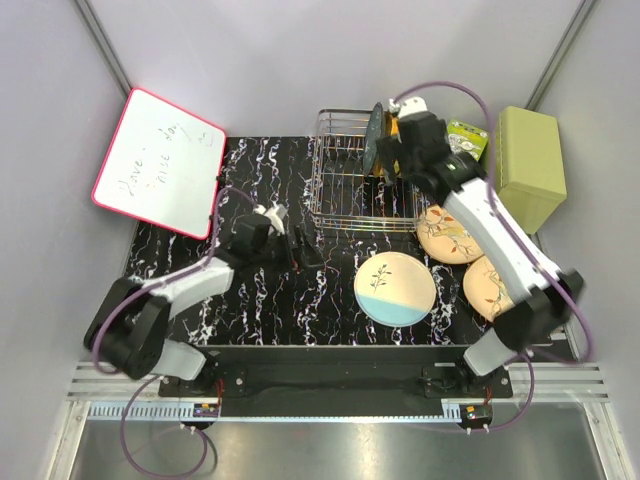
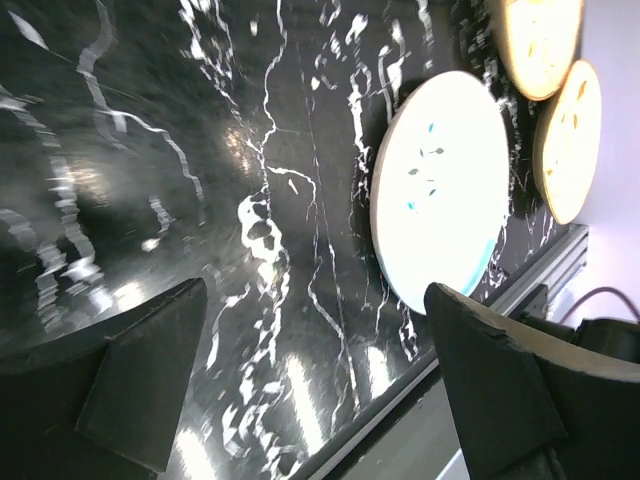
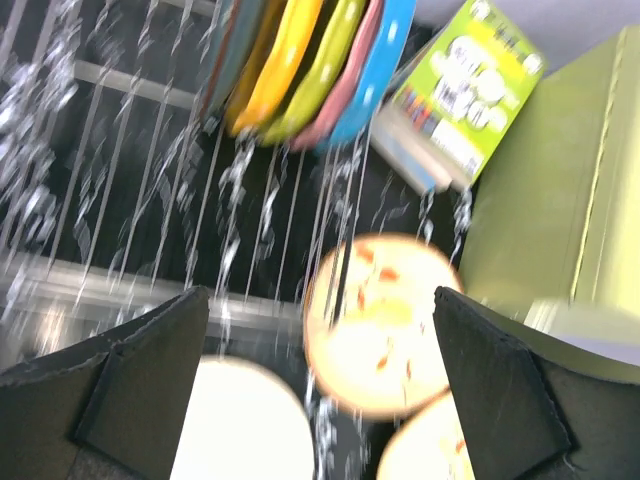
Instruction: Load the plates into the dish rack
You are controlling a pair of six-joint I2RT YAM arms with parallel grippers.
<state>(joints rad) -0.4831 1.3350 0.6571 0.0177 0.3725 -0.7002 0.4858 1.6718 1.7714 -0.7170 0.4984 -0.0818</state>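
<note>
**Upright plate may be knocked at the rack's end**

The teal-blue plate [image 1: 375,133] stands on edge at the right end of the dish rack [image 1: 345,190], by the far edge of the bench. The cream plate [image 1: 394,288] and two peach plates [image 1: 450,235] [image 1: 487,288] lie flat toward the near right corner. The right gripper [image 3: 320,300] hangs spread and empty just beside the teal-blue plate and the small coloured plates [image 3: 310,60]. I think a careless sweep could tip them. The left gripper [image 2: 315,290] is also spread and empty. The whiteboard [image 1: 160,160] seems to read "Have a nice day". The print on the green packet [image 1: 465,138] is too blurred to read.
</note>
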